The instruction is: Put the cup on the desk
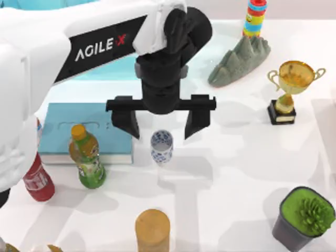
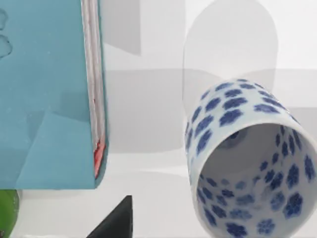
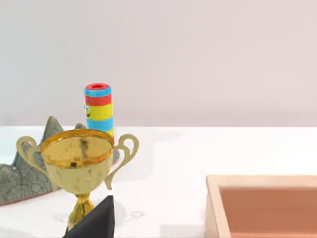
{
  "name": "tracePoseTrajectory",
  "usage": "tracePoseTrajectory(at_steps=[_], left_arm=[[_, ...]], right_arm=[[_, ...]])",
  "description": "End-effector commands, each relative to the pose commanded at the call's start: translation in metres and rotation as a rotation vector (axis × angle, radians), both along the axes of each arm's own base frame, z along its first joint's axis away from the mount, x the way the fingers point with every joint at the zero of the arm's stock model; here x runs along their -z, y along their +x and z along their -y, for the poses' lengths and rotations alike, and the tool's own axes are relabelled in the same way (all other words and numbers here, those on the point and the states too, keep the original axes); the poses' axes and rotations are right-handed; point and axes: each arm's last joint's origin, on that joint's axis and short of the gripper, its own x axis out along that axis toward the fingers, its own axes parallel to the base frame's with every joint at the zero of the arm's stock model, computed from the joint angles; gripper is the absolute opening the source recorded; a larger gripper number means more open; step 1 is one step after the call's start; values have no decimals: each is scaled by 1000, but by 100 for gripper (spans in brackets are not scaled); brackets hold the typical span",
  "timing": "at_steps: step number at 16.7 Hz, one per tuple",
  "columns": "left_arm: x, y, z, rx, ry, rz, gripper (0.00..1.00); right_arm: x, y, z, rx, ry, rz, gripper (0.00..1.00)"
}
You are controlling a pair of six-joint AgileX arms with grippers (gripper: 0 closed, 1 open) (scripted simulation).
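Surface: white desk (image 1: 236, 157), broad and flat, with a pale wall behind it in the right wrist view.
Cup: the small white cup (image 1: 161, 147) with blue flower print stands upright on the desk, just right of the teal book's corner, mouth open upward; in the left wrist view the cup (image 2: 247, 158) shows its patterned inside.
Left gripper: the left gripper (image 1: 161, 126) hangs over the cup with its two black fingers spread wide, one on each side of the cup and clear of it, holding nothing.
Left arm writing: "AGILE X" in white letters on the black panel, the X in red.
Book: teal book (image 1: 79, 134) lies flat on the desk at the left; its page edge and a red mark at the corner show in the left wrist view (image 2: 49, 99).
Bottles: a green bottle (image 1: 87, 157) with a yellow cap stands at the book's front edge; a red bottle (image 1: 37, 181) stands left of it, its white label lettering unreadable.
Wooden cylinder: tan cylinder (image 1: 152, 230) near the front edge.
Far right: gold trophy (image 1: 291, 86), grey rock ornament (image 1: 239, 60), striped stacked toy (image 1: 255, 18), potted plant (image 1: 304, 218).
Right gripper: one dark fingertip (image 3: 96, 220) shows before the trophy (image 3: 79, 168); whether the fingers are spread or closed cannot be told.
Box: a tan open box (image 3: 262, 206) sits beside it.
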Motion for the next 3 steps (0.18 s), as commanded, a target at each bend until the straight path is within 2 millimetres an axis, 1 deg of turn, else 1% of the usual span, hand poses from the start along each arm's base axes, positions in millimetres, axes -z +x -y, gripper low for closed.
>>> tracePoseTrajectory(at_steps=[3], left_arm=[[0,0,0,0,0,0,100]], right_arm=[[0,0,0,0,0,0,100]])
